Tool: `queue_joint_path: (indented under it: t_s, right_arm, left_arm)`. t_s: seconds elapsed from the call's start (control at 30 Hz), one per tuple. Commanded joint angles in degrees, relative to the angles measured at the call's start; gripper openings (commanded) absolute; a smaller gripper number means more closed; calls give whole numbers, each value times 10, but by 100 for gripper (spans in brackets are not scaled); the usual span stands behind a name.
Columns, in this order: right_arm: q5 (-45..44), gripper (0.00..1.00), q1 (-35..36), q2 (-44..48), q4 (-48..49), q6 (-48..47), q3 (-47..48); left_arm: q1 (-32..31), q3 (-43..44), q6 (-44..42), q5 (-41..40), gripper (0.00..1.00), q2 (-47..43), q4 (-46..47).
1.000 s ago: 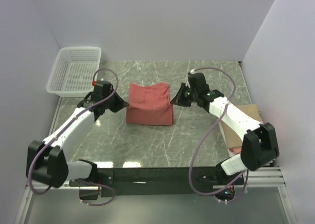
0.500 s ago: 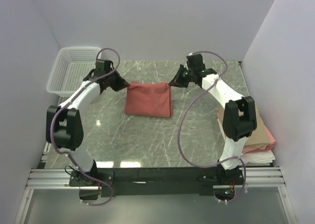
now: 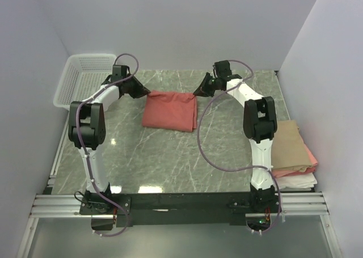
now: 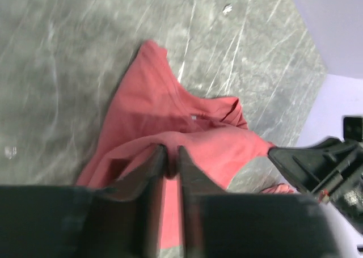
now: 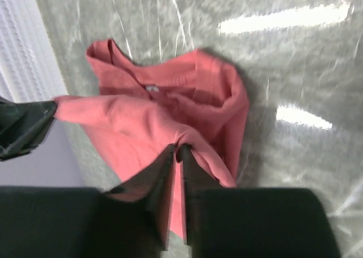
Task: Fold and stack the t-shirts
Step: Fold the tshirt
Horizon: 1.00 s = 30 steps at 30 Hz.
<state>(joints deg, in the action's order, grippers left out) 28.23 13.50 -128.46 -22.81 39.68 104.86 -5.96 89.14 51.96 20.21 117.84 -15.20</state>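
Note:
The salmon-red t-shirt point(image 3: 170, 110) lies folded over on the marble table, at the far middle. My left gripper point(image 3: 144, 92) is at its far left corner and my right gripper point(image 3: 197, 92) at its far right corner. In the left wrist view the left gripper point(image 4: 172, 153) has its jaws nearly together, pinching a ridge of the red cloth point(image 4: 164, 110). The right gripper point(image 5: 178, 150) pinches a fold of the same shirt point(image 5: 170, 99) in the same way. A stack of folded t-shirts sits at the right edge: tan point(image 3: 292, 142) on top, pink point(image 3: 311, 156) beneath it, white point(image 3: 295, 181) lowest.
A white mesh basket point(image 3: 85, 79) stands at the far left corner of the table, just beyond the left arm. Lilac walls close in the back and both sides. The arms' base rail point(image 3: 181, 204) runs along the near edge.
Both grippers carried the shirt's near edge away from me, to the far edge, laying it down into a flatter fold. Both arms are now stretched far out, and the jaws have eased slightly.

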Motion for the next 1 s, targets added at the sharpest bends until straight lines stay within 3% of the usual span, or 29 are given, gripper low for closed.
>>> queue_joint_path:
  t_s: [0.0,0.03,0.07,0.13,0.23,0.3,0.4,0.43,0.53,0.8,0.97]
  right_arm:
    - [26,22,-16,-20,34,2,53]
    - [24,29,-17,-23,28,-1,67]
    - [19,41,-19,-26,24,-5,75]
    - [-2,48,-24,-24,0,-20,96]
    - [-28,50,-26,5,-10,-33,76]
    - [-39,49,-21,51,1,-31,38]
    - [-41,45,4,110,21,-29,-46]
    - [-43,44,26,125,35,-29,-88]
    - [-52,43,58,161,57,-28,-155]
    - [-24,41,127,167,101,-6,-232]
    - [-27,39,137,137,117,0,-245]
  left_arm:
    - [12,26,-10,46,25,5,94]
    - [15,20,-9,48,39,2,120]
    - [23,14,-9,54,44,-1,135]
    - [31,-4,-5,62,55,-17,167]
    - [36,-19,-12,32,54,-51,154]
    - [34,-34,0,19,50,-72,154]
    - [15,-84,15,-1,29,-111,134]
    - [-6,-108,14,-10,17,-130,131]
    - [-50,-143,6,-48,1,-154,100]
    - [-135,-292,35,-28,1,-194,169]
    - [-142,-305,26,-37,1,-165,170]
